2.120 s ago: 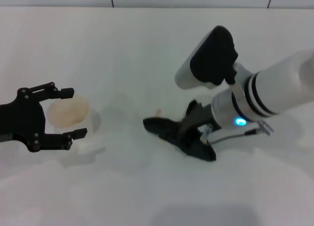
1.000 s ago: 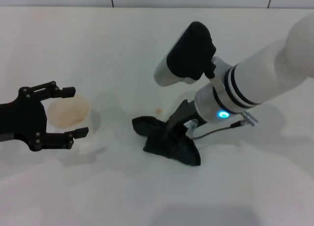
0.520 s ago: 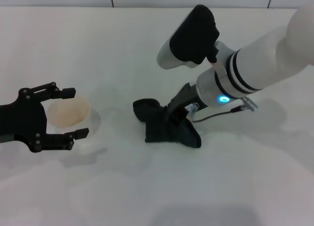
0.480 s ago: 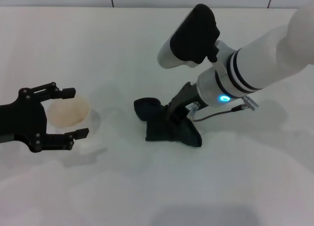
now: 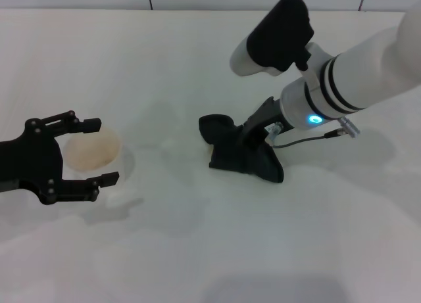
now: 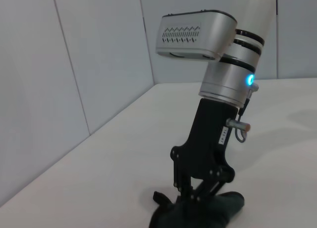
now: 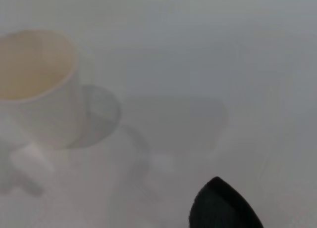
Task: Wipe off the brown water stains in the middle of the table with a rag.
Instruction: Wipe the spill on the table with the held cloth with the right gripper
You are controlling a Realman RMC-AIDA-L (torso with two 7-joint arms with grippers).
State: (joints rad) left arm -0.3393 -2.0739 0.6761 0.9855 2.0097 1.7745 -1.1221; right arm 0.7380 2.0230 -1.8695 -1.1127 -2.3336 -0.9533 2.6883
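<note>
My right gripper (image 5: 253,140) clenched on rag (image 5: 240,155), pressing it to table (image 5: 197,250); no stain visible beside rag. Left gripper (image 5: 89,152) spread wide above cup (image 5: 92,152), far side.

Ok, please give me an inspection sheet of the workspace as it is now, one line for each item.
Surface: large plain white table, no brown stain visible.
Job's things: dark crumpled cloth rag lying mid-table.
Clutter: white cup with a tan inside on the robot's left side.
End effectors: right end effector pressing down on the rag and shut on it; left end effector open, fingers above the cup.
Cables: thin grey cable looping at the right wrist.
Surroundings: white panelled wall behind the table.
</note>
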